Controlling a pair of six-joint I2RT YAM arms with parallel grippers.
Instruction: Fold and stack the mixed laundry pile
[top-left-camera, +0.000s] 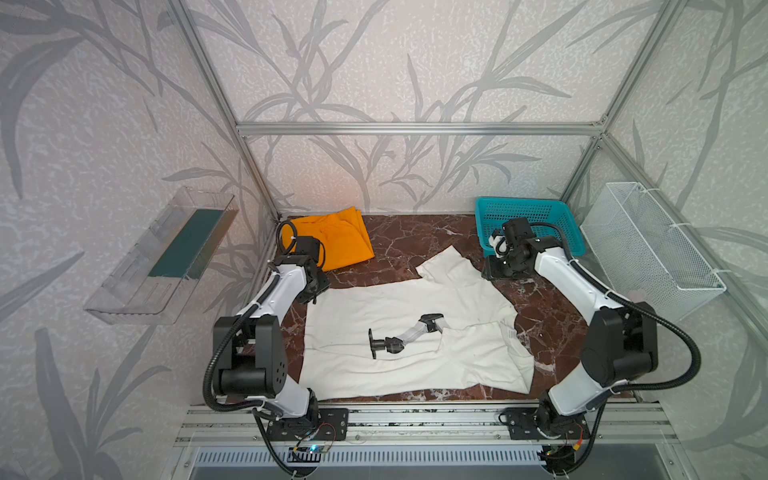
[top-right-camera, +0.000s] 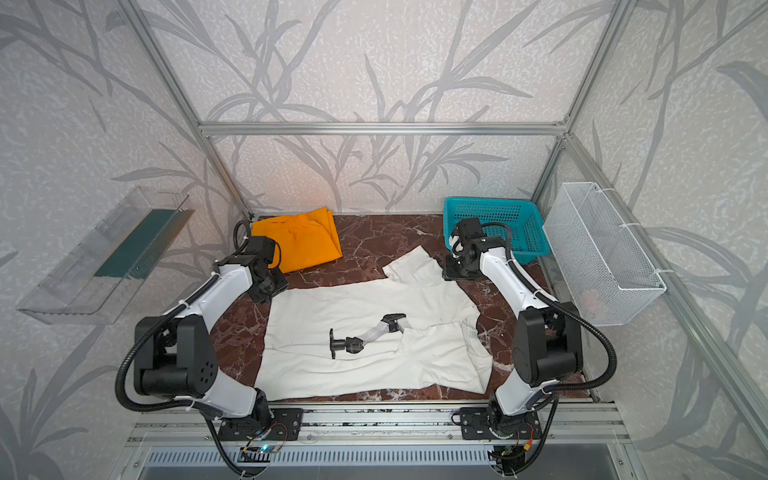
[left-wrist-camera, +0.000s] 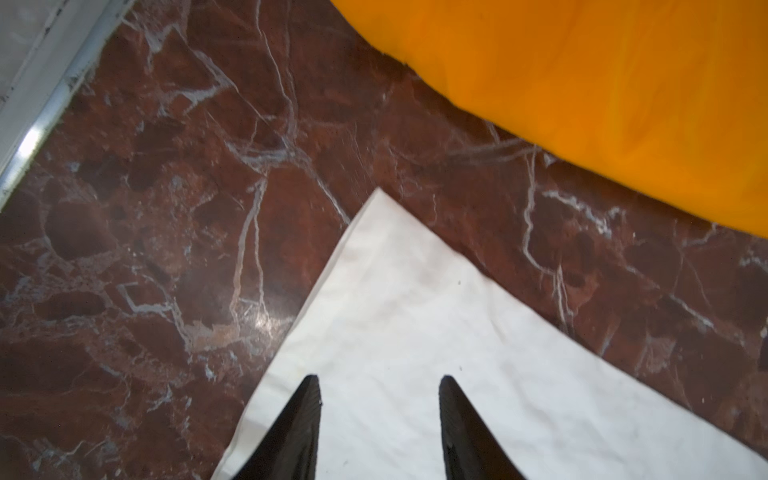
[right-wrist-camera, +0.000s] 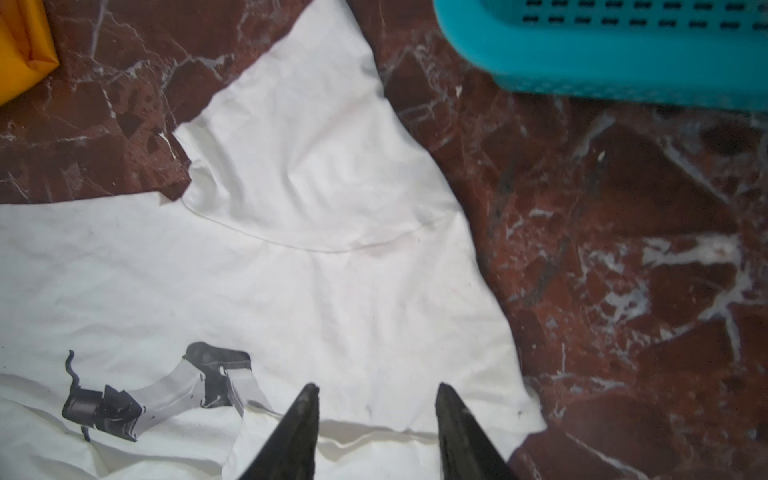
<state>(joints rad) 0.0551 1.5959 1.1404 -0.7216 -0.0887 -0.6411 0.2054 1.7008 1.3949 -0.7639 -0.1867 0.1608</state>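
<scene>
Hovering with left gripper (left-wrist-camera: 379, 377) parted, empty, over shirt (left-wrist-camera: 415, 332) corner, table (left-wrist-camera: 166, 249) showing ahead; holding right gripper (right-wrist-camera: 377, 385) parted, empty, beside shirt edge.

Both top views are looking steeply down from high in front, taking in the whole table (top-left-camera: 419, 237) nearly alike. The left wrist camera is hanging close over the shirt (left-wrist-camera: 415, 353) corner, facing the trousers (left-wrist-camera: 582, 83). The right wrist camera is looking close across the shirt toward the basket (right-wrist-camera: 602, 54), sharing shirt and trousers.
</scene>
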